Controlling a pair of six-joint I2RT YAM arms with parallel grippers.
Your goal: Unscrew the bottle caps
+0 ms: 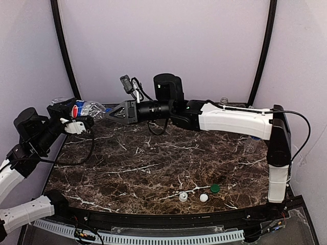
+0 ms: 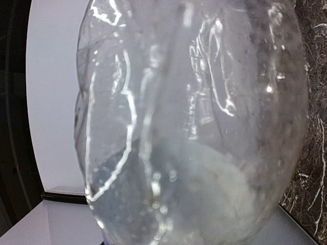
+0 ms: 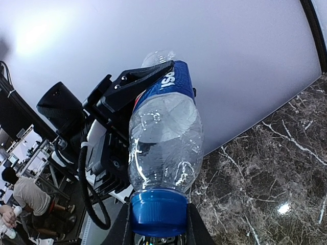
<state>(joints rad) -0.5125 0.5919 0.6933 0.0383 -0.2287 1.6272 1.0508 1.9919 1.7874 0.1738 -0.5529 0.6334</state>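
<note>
Front of dark marble table (image 1: 143,168): 3 loose caps lying near together, namely green round plastic cap (image 1: 215,188), white round plastic cap (image 1: 204,197) and second white cap (image 1: 183,196).

Right side, mid-table: 1 clear plastic bottle (image 1: 250,144), upright, partly hidden behind the right arm.

Far left, above the table: clear plastic bottle with blue label (image 3: 164,138), held roughly level. Left gripper (image 1: 75,111) clamped on its body. Right gripper (image 1: 109,115) closed on its blue screw cap (image 3: 157,212), which sits on the neck.

Back right: top of 1 more clear bottle (image 1: 224,100) shows just over the arm.
</note>
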